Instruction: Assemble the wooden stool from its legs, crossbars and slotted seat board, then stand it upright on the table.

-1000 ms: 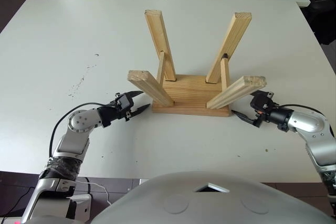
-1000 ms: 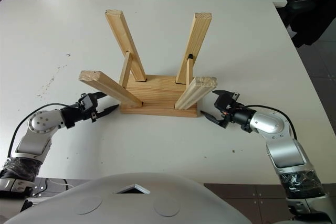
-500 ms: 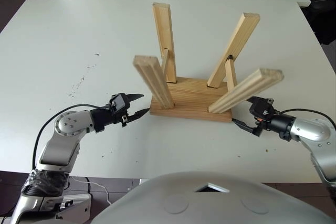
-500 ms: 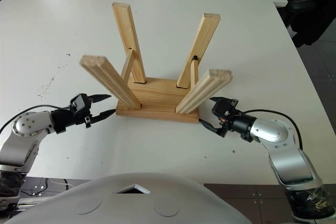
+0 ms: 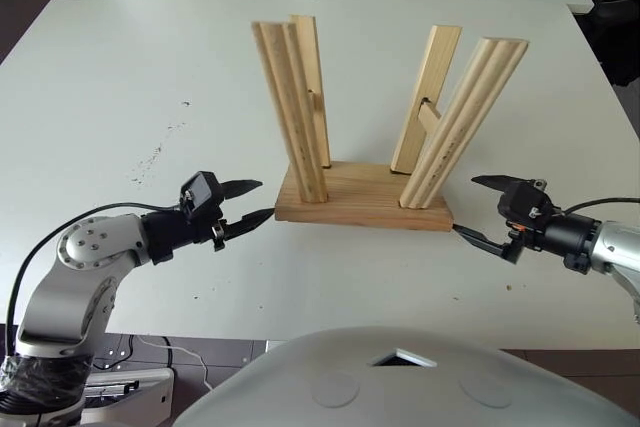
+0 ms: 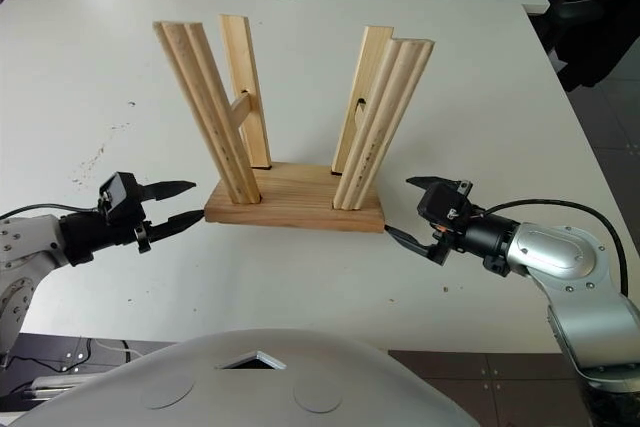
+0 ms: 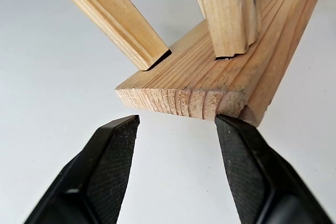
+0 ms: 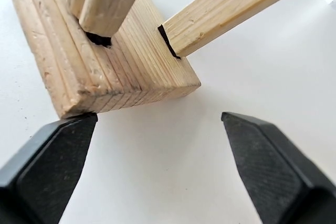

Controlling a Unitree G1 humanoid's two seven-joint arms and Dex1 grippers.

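Left gripper (image 5: 265, 198) and right gripper (image 5: 465, 205) are held agape, holding up between them the seat board (image 5: 360, 211) (4 legs (image 5: 290, 97) upward), presumably for flipping.

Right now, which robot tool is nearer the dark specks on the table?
Left. The left tool lies between the dark specks and the stool; the right tool lies beyond the stool, on its right side.
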